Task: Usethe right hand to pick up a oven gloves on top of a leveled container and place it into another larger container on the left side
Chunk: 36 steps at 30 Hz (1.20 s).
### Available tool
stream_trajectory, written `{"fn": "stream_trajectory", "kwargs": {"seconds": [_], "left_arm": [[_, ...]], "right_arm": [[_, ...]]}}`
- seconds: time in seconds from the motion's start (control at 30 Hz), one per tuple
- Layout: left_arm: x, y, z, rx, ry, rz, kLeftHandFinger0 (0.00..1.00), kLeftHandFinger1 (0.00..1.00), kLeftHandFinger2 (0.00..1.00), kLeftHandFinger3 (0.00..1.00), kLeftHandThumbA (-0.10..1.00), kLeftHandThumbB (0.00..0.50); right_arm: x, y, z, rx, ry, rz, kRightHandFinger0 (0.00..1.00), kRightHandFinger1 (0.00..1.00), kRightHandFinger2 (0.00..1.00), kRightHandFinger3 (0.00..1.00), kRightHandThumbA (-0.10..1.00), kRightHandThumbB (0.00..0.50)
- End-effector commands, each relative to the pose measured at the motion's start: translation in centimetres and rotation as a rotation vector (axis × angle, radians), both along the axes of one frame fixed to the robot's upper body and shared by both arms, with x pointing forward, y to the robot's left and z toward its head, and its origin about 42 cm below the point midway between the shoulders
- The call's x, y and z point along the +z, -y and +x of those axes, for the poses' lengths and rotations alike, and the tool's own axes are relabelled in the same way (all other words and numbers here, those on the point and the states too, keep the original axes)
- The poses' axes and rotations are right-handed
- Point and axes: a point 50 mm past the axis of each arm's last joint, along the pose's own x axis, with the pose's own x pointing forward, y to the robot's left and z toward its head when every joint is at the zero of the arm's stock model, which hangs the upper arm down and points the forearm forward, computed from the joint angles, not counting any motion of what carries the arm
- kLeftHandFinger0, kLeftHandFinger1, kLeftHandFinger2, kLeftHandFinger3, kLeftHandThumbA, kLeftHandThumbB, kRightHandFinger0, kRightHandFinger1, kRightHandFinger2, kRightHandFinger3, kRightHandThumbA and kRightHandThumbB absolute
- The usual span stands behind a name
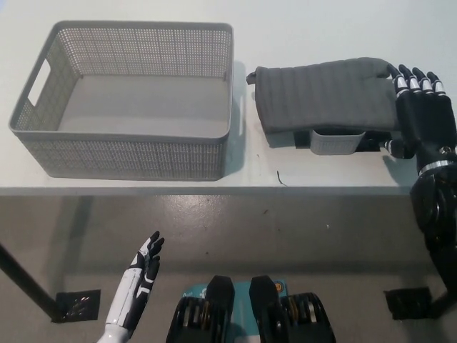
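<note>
Black right robot hand (pixel 421 114) — fingers spread — over grey oven glove's (pixel 325 93) right end, nothing gripped.

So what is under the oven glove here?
A small grey container shows beneath the oven glove, its front edge poking out, with something dark beside it. The rest is covered by the glove. The right hand lies over the glove's right end.

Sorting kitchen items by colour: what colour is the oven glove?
Dark grey with a quilted ribbed texture, as the head view shows.
</note>
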Motion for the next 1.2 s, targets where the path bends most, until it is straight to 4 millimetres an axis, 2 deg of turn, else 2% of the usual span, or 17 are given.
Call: {"fn": "stream_trajectory", "kwargs": {"seconds": [0.0, 0.37, 0.4, 0.53, 0.63, 0.67, 0.7, 0.73, 0.77, 0.8, 0.83, 0.87, 0.9, 0.93, 1.0, 1.1, 1.17], "left_arm": [[0.9, -0.2, 0.3, 0.012, 0.071, -0.004, 1.0, 1.0, 1.0, 1.0, 1.0, 0.148], [0.9, -0.2, 0.3, 0.005, 0.069, -0.008, 1.0, 1.0, 1.0, 1.0, 1.0, 0.147], [0.8, -0.1, 0.3, 0.006, 0.066, -0.013, 1.0, 1.0, 1.0, 1.0, 1.0, 0.159], [0.9, -0.2, 0.4, 0.008, 0.068, -0.011, 1.0, 1.0, 1.0, 1.0, 1.0, 0.159], [0.9, 0.0, 0.3, 0.007, 0.063, -0.011, 1.0, 1.0, 1.0, 1.0, 1.0, 0.159], [0.9, 0.0, 0.3, 0.006, 0.064, -0.013, 1.0, 1.0, 1.0, 1.0, 1.0, 0.159], [0.8, 0.0, 0.3, 0.006, 0.064, -0.016, 1.0, 1.0, 1.0, 1.0, 1.0, 0.158], [0.8, 0.0, 0.3, 0.006, 0.065, -0.016, 1.0, 1.0, 1.0, 1.0, 1.0, 0.157], [0.9, -0.1, 0.3, 0.006, 0.067, -0.014, 1.0, 1.0, 1.0, 1.0, 1.0, 0.152], [0.9, -0.1, 0.3, 0.006, 0.068, -0.014, 1.0, 1.0, 1.0, 1.0, 1.0, 0.148], [0.9, -0.1, 0.3, 0.006, 0.068, -0.014, 1.0, 1.0, 1.0, 1.0, 1.0, 0.149], [0.9, -0.1, 0.4, 0.006, 0.067, -0.014, 1.0, 1.0, 1.0, 1.0, 1.0, 0.149], [0.9, -0.2, 0.4, 0.006, 0.065, -0.014, 1.0, 1.0, 1.0, 1.0, 1.0, 0.15], [1.0, -0.2, 0.5, 0.008, 0.065, -0.008, 1.0, 1.0, 1.0, 1.0, 1.0, 0.154], [1.2, -0.3, 0.5, 0.01, 0.068, -0.005, 1.0, 1.0, 1.0, 1.0, 1.0, 0.162], [1.1, -0.3, 0.4, 0.014, 0.066, -0.019, 1.0, 1.0, 1.0, 1.0, 1.0, 0.159], [0.9, -0.3, 0.4, 0.015, 0.066, -0.024, 1.0, 1.0, 1.0, 1.0, 1.0, 0.164]], "right_arm": [[3.0, -1.2, 1.7, 0.01, 0.088, 0.014, 1.0, 1.0, 1.0, 1.0, 1.0, 0.396], [2.4, -2.6, 3.4, 0.007, 0.114, 0.067, 1.0, 1.0, 1.0, 1.0, 1.0, 0.399], [2.2, -2.8, 3.7, 0.016, 0.153, 0.091, 1.0, 1.0, 1.0, 1.0, 1.0, 0.386], [2.0, -3.9, 4.6, 0.041, 0.239, 0.128, 1.0, 1.0, 1.0, 1.0, 1.0, 0.374], [1.6, -4.2, 5.2, 0.069, 0.312, 0.178, 1.0, 1.0, 1.0, 1.0, 1.0, 0.342], [1.4, -4.0, 5.4, 0.078, 0.374, 0.203, 1.0, 1.0, 1.0, 1.0, 0.89, 0.323], [1.2, -4.0, 5.5, 0.079, 0.474, 0.222, 0.82, 0.75, 0.77, 0.79, 0.62, 0.237], [1.1, -3.9, 5.5, 0.073, 0.525, 0.224, 0.65, 0.62, 0.69, 0.69, 0.51, 0.257], [1.0, -3.9, 5.6, 0.077, 0.564, 0.236, 0.39, 0.35, 0.38, 0.36, 0.22, 0.157], [0.9, -3.9, 5.6, 0.084, 0.593, 0.236, 0.02, 0.07, 0.33, 0.22, -0.09, 0.234], [0.8, -3.8, 5.5, 0.093, 0.604, 0.228, 0.0, 0.06, 0.34, 0.23, -0.1, 0.239], [0.6, -3.5, 5.4, 0.113, 0.613, 0.219, 0.0, 0.09, 0.5, 0.43, -0.1, 0.244], [0.5, -3.4, 5.4, 0.124, 0.615, 0.22, 0.0, 0.12, 0.56, 0.52, -0.1, 0.231], [0.5, -3.4, 5.4, 0.133, 0.608, 0.217, 0.0, 0.19, 0.65, 0.69, -0.1, 0.254], [0.5, -3.3, 5.4, 0.157, 0.597, 0.197, 0.0, 0.2, 0.67, 0.75, -0.1, 0.224], [0.5, -3.1, 5.4, 0.166, 0.576, 0.149, 0.0, 0.24, 0.71, 0.75, -0.1, 0.241], [0.7, -2.8, 5.4, 0.177, 0.588, 0.14, 0.0, 0.22, 0.68, 0.68, -0.1, 0.257]]}}
